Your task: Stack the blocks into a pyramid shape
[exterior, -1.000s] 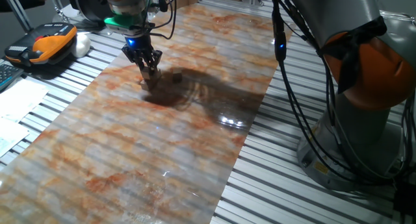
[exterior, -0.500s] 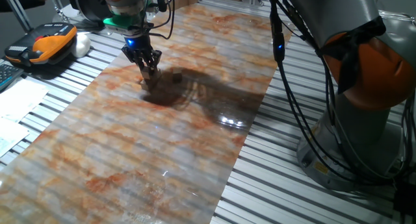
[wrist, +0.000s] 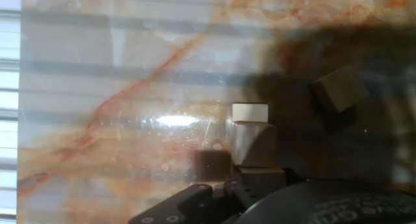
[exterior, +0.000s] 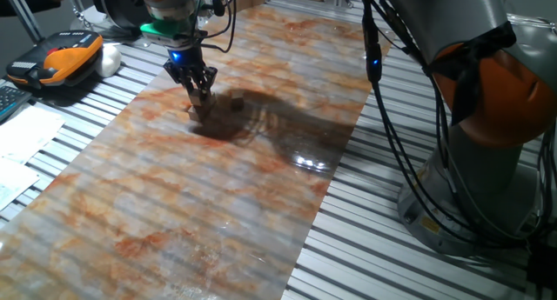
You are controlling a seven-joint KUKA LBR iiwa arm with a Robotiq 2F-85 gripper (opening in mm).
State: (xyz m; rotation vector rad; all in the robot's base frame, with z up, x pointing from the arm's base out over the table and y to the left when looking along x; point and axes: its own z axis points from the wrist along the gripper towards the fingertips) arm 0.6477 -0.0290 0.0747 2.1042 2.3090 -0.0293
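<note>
jaws [exterior: 201,97]: pinching block [wrist: 252,143] | lone block [exterior: 236,103]: nearby | writing: none legible

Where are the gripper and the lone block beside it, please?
gripper [exterior: 201,98]: fixed view, between its fingertips.
lone block [exterior: 236,103]: fixed view, on its top face; also [wrist: 338,89] in hand view, its front face.

Four blocks [wrist: 252,144] seen: three in a line at the pincer [exterior: 199,100], one apart. One pincer, one arm [exterior: 487,83], one table [exterior: 218,204]. One orange device [exterior: 70,56] beside it.
</note>
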